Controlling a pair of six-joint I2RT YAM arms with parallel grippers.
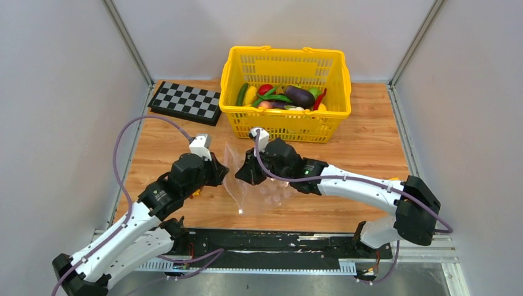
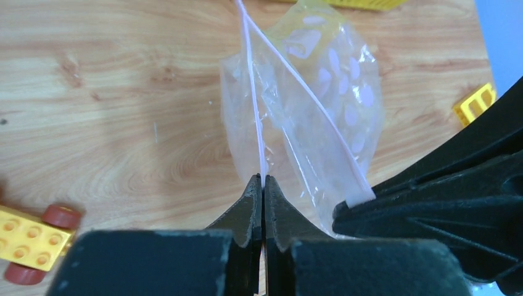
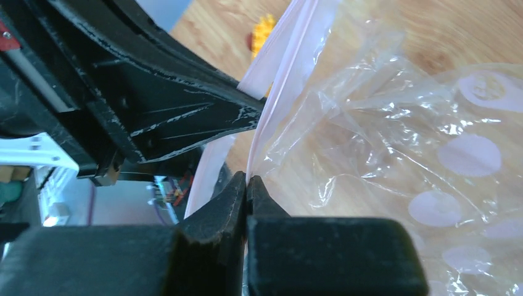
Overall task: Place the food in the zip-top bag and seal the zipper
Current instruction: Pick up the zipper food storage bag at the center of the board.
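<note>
Near the middle of the grainy wooden table's (image 1: 370,148) near edge, the left gripper (image 2: 263,185) and right gripper (image 3: 247,185) each pinch a thin pink zipper (image 2: 253,92) lip of the crinkly, dotted zip-top bag (image 2: 327,92).

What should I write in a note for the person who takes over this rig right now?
Left gripper: fingers shut on one lip of the zipper.
Right gripper: fingers shut on the other lip.
The zip-top bag is between them, mouth parted, nothing in it.
The food lies in the yellow basket.
Done: both lips gripped.
Left: put the food in, seal the zipper.
</note>
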